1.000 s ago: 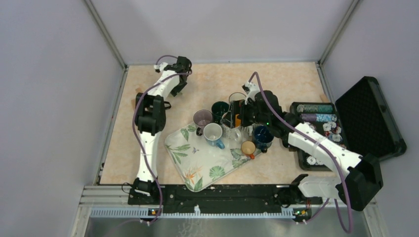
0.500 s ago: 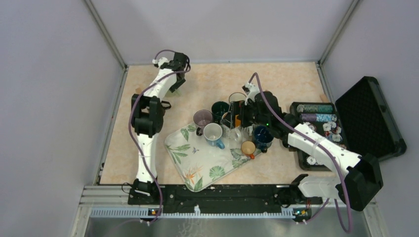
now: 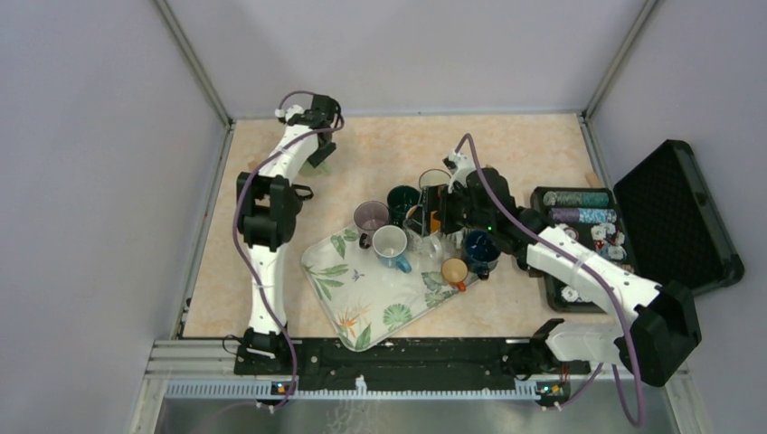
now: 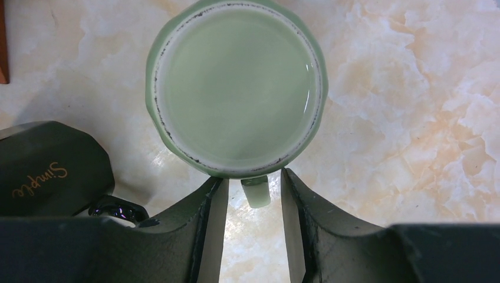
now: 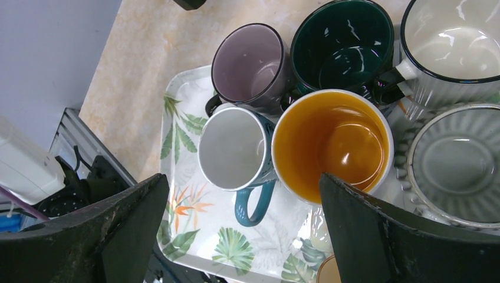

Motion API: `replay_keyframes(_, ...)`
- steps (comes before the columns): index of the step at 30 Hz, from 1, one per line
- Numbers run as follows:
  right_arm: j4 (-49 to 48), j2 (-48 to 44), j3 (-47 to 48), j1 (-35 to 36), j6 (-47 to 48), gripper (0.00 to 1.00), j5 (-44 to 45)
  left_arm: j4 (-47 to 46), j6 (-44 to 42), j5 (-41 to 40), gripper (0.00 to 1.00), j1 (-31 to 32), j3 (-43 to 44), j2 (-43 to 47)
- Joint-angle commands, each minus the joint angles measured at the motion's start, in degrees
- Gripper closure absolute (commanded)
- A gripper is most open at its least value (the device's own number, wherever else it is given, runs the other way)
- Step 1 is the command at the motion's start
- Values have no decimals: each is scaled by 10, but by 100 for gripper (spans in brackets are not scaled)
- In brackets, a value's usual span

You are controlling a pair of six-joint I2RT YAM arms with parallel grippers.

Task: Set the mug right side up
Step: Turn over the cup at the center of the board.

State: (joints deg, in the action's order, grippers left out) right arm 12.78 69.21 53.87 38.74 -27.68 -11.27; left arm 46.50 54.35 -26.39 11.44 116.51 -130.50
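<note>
A pale green mug [image 4: 236,82] stands upside down on the marbled table, its flat base facing the left wrist camera. Its handle [image 4: 256,191] points toward my left gripper [image 4: 252,177]. The two fingers flank the handle with a thin gap on each side, so the gripper is open and narrow. In the top view my left gripper [image 3: 318,146] is at the far left corner, covering the mug. My right gripper [image 5: 243,177] hangs wide open and empty above the tray, seen in the top view as my right gripper [image 3: 440,210].
A leaf-print tray [image 3: 362,307] and the table beside it carry several upright mugs: purple [image 5: 250,65], dark green [image 5: 342,44], teal-handled white [image 5: 233,147], orange-lined [image 5: 333,141]. A dark object lettered "Simple" [image 4: 50,171] lies left of my left fingers. An open black case [image 3: 678,212] sits right.
My left arm has shifted slightly left toward the back corner, and its jaws have narrowed around the mug's handle. The right arm has not moved.
</note>
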Motion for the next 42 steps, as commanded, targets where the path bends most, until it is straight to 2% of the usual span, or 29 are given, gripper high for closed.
replay_keyframes(1, -23, -5, -6, -4, -4, 1, 0, -14, 13, 16, 55, -8, -2, 7)
replay_keyframes(33, -20, -15, -11, -5, -7, 1, 6, -21, 30, 57, 64, -20, -10, -17)
replay_keyframes(37, -21, -15, -11, -4, -7, 1, 6, -27, 28, 66, 73, -21, -13, -17)
replay_keyframes(42, -18, -19, -12, -4, -6, 1, 13, -50, 8, 82, 98, -21, -16, -4)
